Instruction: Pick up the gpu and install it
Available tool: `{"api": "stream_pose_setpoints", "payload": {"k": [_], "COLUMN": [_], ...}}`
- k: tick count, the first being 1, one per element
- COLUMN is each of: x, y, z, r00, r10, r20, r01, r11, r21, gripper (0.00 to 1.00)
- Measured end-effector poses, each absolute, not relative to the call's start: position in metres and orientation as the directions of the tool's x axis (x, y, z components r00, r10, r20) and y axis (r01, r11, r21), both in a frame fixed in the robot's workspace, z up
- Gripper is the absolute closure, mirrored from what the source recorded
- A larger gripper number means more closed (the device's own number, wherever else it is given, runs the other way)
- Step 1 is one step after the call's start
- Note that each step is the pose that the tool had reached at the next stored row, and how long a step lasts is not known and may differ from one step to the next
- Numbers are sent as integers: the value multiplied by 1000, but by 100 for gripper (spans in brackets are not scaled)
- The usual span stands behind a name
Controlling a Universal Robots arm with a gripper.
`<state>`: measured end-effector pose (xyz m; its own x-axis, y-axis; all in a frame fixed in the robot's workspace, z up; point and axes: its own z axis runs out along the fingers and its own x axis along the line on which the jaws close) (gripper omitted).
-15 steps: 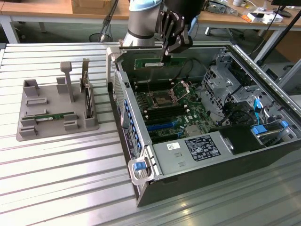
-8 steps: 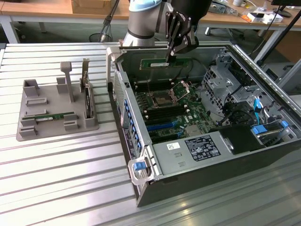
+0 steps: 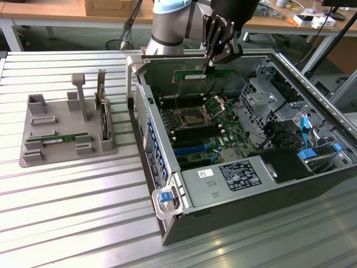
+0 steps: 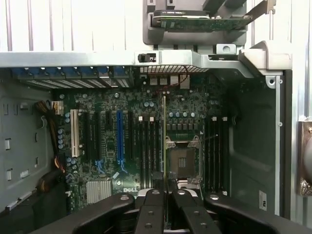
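Note:
My gripper (image 3: 211,65) is shut on a RAM stick, a long thin green circuit-board stick with a white label. It holds the stick level, by its upper edge, above the motherboard (image 3: 202,133) inside the open computer case (image 3: 167,167). In the wrist view the RAM stick appears edge-on, a thin line running out from between the black fingers (image 4: 152,204). It hangs over the bank of dark slots (image 4: 148,146) beside the CPU socket (image 4: 184,163), apart from the board.
A grey holder (image 3: 33,153) on the slatted table at the exterior view's left carries another green stick (image 3: 62,137) and an upright dark card with a metal bracket (image 3: 102,111). Drive cages and blue-tabbed cables (image 3: 312,153) fill the case's right side.

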<state>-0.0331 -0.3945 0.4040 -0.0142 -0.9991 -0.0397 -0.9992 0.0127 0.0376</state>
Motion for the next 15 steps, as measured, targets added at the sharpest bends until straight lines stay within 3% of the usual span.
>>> {"api": "stream_pose_setpoints", "payload": {"k": [15], "x": [-4], "y": [-395], "z": [402], "r00": [-14], "r10": [-999], "r20": [-40], "r01": [-999], "r11": [13], "r21": [38], "gripper": [88]}}
